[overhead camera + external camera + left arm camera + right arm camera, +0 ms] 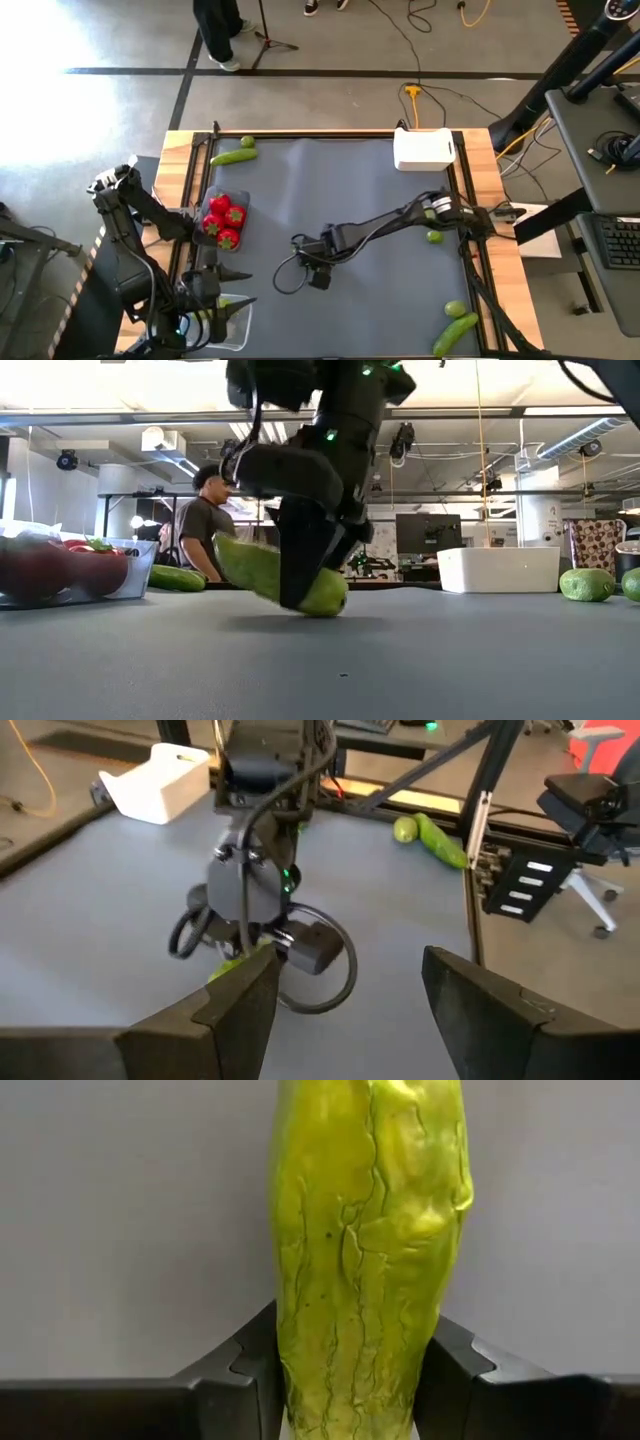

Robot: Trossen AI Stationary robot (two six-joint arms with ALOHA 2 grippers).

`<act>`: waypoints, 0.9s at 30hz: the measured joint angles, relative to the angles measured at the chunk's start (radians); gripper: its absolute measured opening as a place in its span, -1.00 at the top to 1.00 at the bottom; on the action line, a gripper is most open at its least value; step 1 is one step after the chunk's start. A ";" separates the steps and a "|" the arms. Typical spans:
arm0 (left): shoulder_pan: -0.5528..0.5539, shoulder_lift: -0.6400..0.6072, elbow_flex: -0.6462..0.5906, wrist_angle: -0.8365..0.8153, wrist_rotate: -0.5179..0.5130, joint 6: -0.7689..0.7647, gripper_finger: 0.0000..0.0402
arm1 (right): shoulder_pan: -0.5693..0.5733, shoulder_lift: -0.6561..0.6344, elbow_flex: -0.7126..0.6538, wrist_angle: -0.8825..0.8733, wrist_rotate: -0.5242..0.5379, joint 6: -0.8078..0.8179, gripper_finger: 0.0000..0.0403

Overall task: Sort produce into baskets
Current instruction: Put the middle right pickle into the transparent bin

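Right gripper (355,1380) clenched on cucumber (365,1250) at mat centre, one end tilted onto table (400,660); I judge grip low for lifting toward basket. Left gripper (345,1005) spread, waiting over clear tub (235,325).

Bright overhead light glares off the floor (80,40) at the high view's upper left; in the low view the near desk (400,670) blurs.
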 joint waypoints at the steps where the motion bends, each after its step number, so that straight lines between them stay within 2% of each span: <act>1: 0.001 0.000 0.000 0.000 0.010 -0.009 -0.15 | 0.000 0.013 0.023 -0.022 0.000 -0.016 0.26; 5: 0.011 0.000 -0.010 0.004 0.038 -0.063 -0.15 | 0.000 0.054 0.110 -0.120 0.001 -0.051 0.15; 11: 0.037 -0.002 -0.040 -0.002 0.040 -0.110 -0.15 | 0.005 0.051 0.205 -0.218 0.003 -0.058 -0.16; 15: 0.111 -0.006 -0.040 -0.092 0.126 -0.085 -0.15 | 0.022 0.018 0.258 -0.321 0.014 -0.035 -0.34; 20: 0.264 -0.006 -0.054 -0.076 0.342 0.136 -0.15 | 0.078 -0.046 0.286 -0.416 0.064 0.024 -0.51; 24: 0.349 -0.010 -0.113 0.085 0.423 0.374 -0.15 | 0.131 -0.094 0.286 -0.462 0.082 0.114 -0.58; 27: 0.415 -0.015 -0.178 0.223 0.550 0.496 -0.15 | 0.176 -0.124 0.286 -0.488 0.101 0.203 -0.60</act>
